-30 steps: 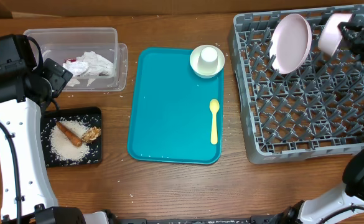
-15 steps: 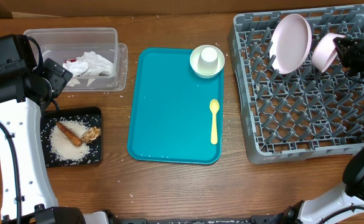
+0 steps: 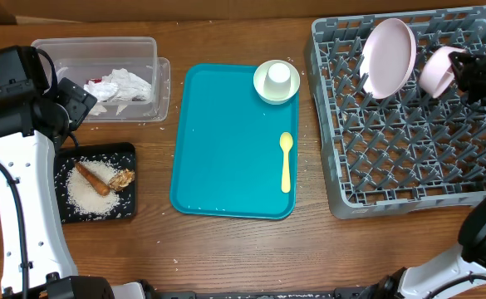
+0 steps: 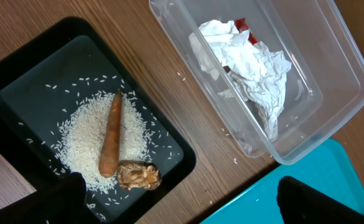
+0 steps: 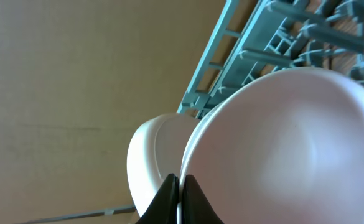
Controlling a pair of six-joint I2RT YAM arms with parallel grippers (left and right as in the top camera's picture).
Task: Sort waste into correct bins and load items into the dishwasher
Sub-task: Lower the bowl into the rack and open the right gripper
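Right claw is pinched shut on the rim of the pale pink bowl, tilted in the dish rack beside the pink plate. Left claw is held wide open, empty.

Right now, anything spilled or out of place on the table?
Minor only. Loose rice grains lie on the bare wood between the black tray and the clear tub, outside either bin. In the dish rack, the pink bowl is tilted on its edge, pinched at the rim by the right gripper.
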